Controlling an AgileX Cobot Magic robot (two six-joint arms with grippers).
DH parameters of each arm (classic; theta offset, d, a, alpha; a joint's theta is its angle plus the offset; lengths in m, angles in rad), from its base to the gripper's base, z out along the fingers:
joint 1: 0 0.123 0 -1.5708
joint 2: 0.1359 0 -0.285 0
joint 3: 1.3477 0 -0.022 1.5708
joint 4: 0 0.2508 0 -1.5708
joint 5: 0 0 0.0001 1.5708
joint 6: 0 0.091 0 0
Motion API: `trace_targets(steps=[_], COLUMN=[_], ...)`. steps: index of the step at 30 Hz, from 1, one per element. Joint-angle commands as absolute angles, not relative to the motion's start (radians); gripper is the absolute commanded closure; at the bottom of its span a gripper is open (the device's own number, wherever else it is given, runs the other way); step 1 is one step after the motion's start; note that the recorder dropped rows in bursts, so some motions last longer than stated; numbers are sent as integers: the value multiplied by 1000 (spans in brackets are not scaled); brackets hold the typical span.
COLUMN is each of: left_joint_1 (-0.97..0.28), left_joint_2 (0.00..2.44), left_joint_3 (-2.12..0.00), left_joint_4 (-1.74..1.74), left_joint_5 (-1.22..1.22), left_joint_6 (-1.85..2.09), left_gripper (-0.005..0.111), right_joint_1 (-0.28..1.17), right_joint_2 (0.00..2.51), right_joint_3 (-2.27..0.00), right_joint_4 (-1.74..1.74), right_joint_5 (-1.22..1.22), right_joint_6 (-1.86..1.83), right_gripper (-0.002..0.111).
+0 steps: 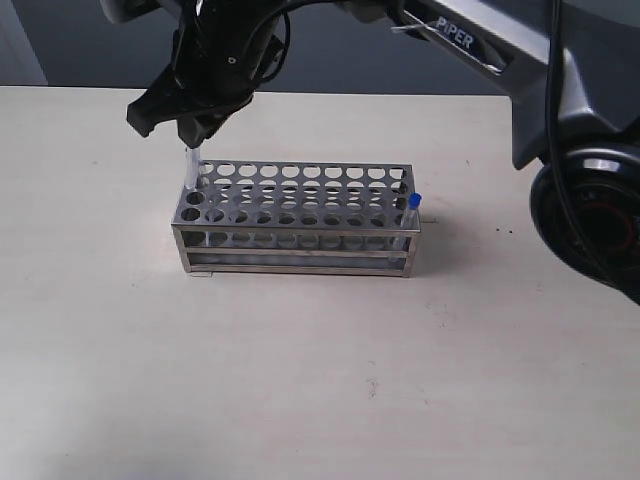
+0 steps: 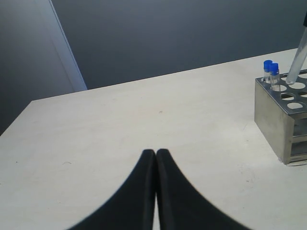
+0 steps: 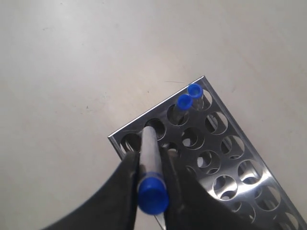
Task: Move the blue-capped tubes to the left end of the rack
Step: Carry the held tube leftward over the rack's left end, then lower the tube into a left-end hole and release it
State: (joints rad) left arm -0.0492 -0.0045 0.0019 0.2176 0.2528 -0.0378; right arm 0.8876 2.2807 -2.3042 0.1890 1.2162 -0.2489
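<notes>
Rack: brushed silver metal, box-shaped open frame. The top plate is punched with rows of round holes. It sits on a pale, matt counter with faint specks.

Right jaws: black, curved and smooth, reaching across to the rack's left end. They are pinched on a thin clear tube just below its rounded blue cap, so the narrow gap between them is filled by the tube. The tube hangs nearly upright, with its lower end in the air above the end row. How high above it hangs, cannot tell.

Two more tubes, also blue-capped, stand side by side in that same end row, in the corner holes next to the held one.

A fourth tube stands in the front corner hole at the rack's right end, its cap just above the plate.

Left jaws: black, tapered, pressed tip to tip with nothing between them. They are over bare counter, apart from the rack's left end.
</notes>
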Motion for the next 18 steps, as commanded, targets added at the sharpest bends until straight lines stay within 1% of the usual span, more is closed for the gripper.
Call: trace_targets(steps=[1,18], left_joint_1=[-55,-55], left_joint_2=[0,0], left_joint_3=[0,0], left_joint_4=[221,221], left_joint_5=[240,240], left_joint_6=[-41,-41], left_gripper=[106,106], right_joint_1=[887,887], right_joint_2=[2278,2350], right_joint_3=[-2314,-2314], right_joint_4=[192,197], right_joint_5=[1221,1213], right_joint_6=[-255,-253], right_gripper=[109,109])
